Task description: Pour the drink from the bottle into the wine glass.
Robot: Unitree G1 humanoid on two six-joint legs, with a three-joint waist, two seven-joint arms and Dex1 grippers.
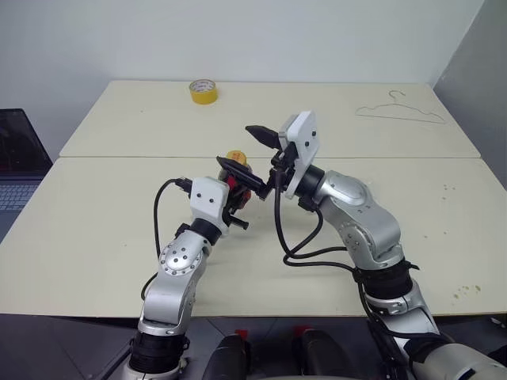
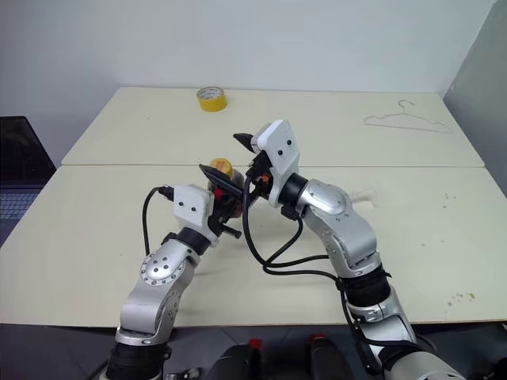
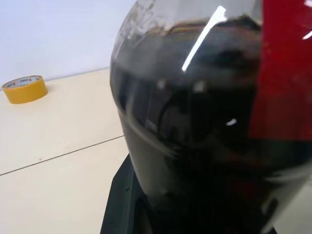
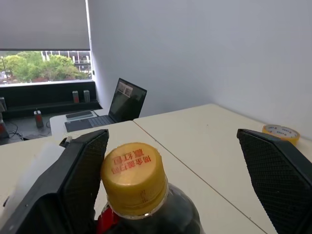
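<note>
Small clear plastic bottle (image 4: 141, 195) of dark drink (image 3: 195, 146), clenched in left gripper (image 1: 235, 199) | right gripper (image 4: 170, 170) spread wide around its yellow cap (image 4: 132, 173) | full, heavy, slippery; grip cap sides.

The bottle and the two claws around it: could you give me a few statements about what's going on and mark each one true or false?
1. The left gripper is shut on the bottle. True.
2. The yellow cap has been taken off. False: it sits on the neck.
3. The right gripper is open, a finger on each side of the cap. True.
4. The bottle is empty. False: dark drink fills the body.
5. The yellow tape roll lies on the near table beside the bottle. False: it lies on the far table.
</note>
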